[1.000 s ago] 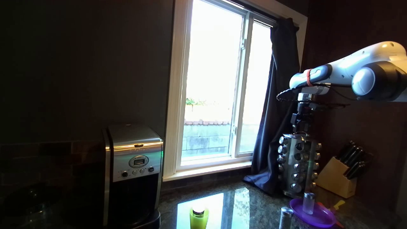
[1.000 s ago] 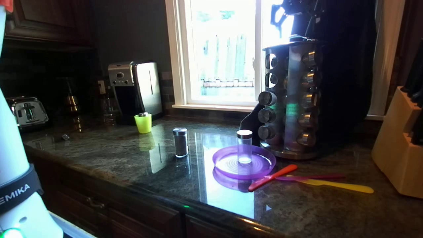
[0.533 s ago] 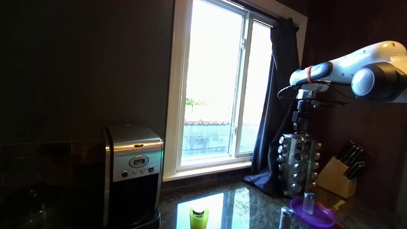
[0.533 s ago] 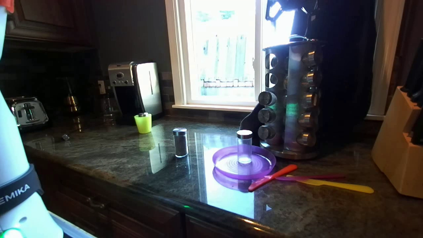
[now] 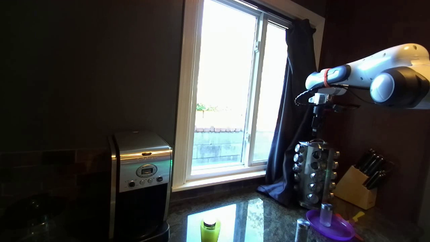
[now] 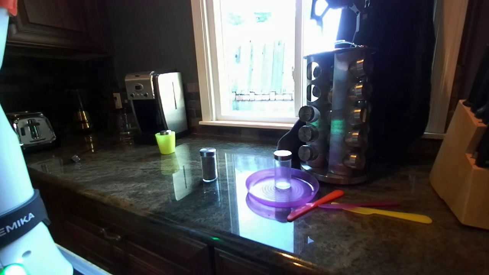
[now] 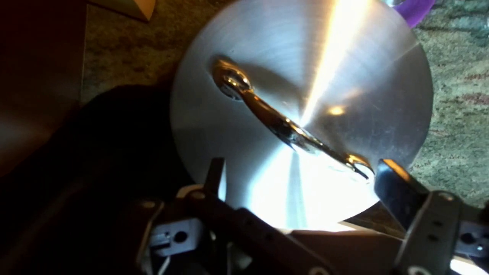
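- We see the claw (image 7: 301,172) spread open above the spice rack (image 6: 338,114), right on the counter (image 6: 133,183).
- We see capped jars (image 6: 308,134) in it.
- Nearer, a purple plate (image 6: 275,201) holds a clear jar (image 6: 282,170).
- Left, a lime cup (image 6: 165,143) holds something silver-topped (image 6: 165,132).

Coffee maker (image 6: 162,103), toaster (image 6: 35,129), spice rack (image 6: 338,114) and knife block (image 5: 356,188) show a kitchen.
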